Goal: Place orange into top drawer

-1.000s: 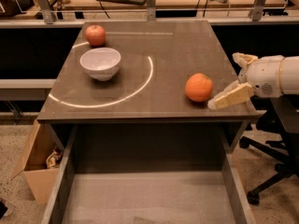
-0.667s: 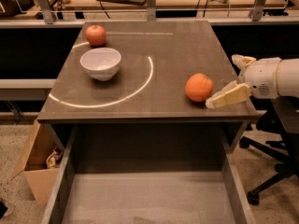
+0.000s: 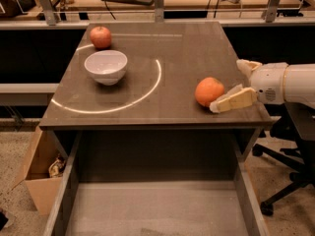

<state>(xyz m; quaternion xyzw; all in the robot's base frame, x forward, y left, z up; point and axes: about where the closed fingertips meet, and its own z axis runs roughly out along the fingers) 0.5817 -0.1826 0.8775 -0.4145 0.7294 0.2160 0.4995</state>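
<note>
The orange (image 3: 208,91) lies on the grey-brown tabletop (image 3: 167,58) near its right front corner. My gripper (image 3: 230,84) comes in from the right at tabletop height, open. Its front cream finger (image 3: 233,101) touches or nearly touches the orange's right front side. The rear finger (image 3: 247,65) stands behind and to the right of the fruit. The orange sits at the mouth of the gripper, not between the fingers. The top drawer (image 3: 157,208) is pulled out below the tabletop's front edge, with a bare bottom.
A white bowl (image 3: 106,66) stands at the left middle of the tabletop, with a red apple (image 3: 100,37) behind it. A brown cardboard box (image 3: 42,173) sits on the floor at the left. An office chair base (image 3: 283,181) is at the right.
My gripper has edged a little to the left, so the front finger's tip is now closer against the orange. The orange, bowl and apple have not moved.
</note>
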